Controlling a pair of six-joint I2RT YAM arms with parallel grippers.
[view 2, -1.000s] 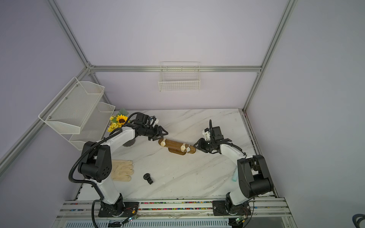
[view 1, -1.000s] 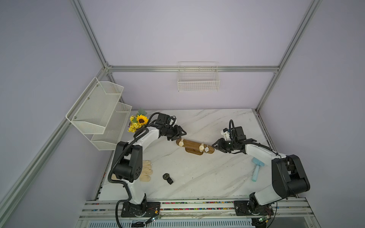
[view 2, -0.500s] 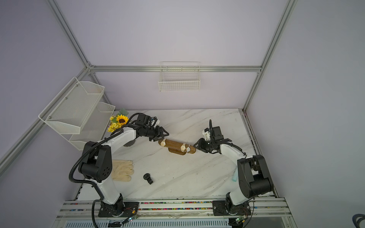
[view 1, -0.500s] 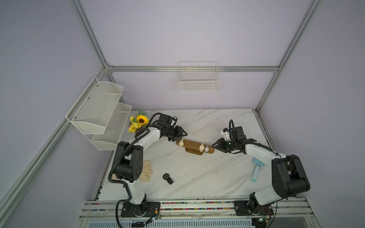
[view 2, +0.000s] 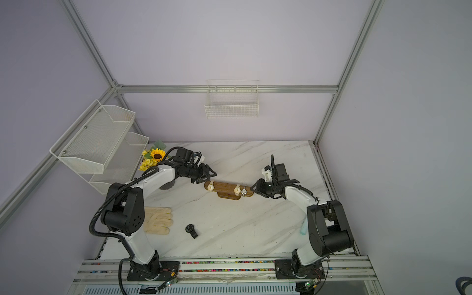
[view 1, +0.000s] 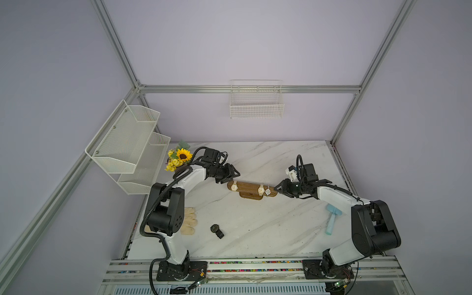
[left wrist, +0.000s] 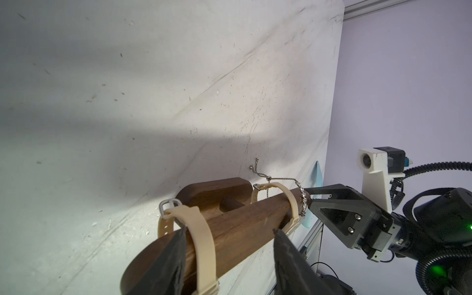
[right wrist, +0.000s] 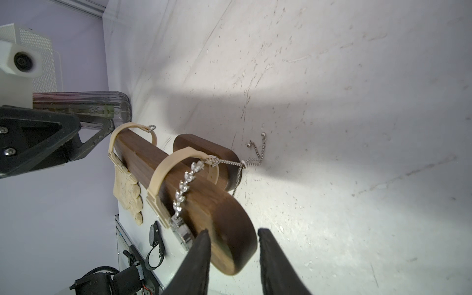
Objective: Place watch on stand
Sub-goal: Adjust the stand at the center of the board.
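Note:
The wooden stand (view 1: 249, 188) (view 2: 224, 187) sits mid-table. It carries two beige-strapped watches (view 1: 234, 187) (view 1: 261, 190) and a silver jewelled one (view 1: 267, 191). A black watch (view 1: 216, 229) (view 2: 190, 229) lies loose on the marble nearer the front, also in the right wrist view (right wrist: 154, 236). My left gripper (view 1: 233, 176) (left wrist: 229, 231) is open. Its fingers straddle the bar's left end beside a beige strap (left wrist: 201, 245). My right gripper (view 1: 279, 190) (right wrist: 233, 230) is part open around the bar's rounded right end (right wrist: 229, 252).
Cream gloves (view 1: 189, 221) lie by the left arm's base and a light blue brush (view 1: 332, 217) lies by the right arm. Sunflowers (view 1: 182, 155) and a white mesh shelf (view 1: 127, 143) stand at the back left. A wire basket (view 1: 256, 102) hangs on the back wall.

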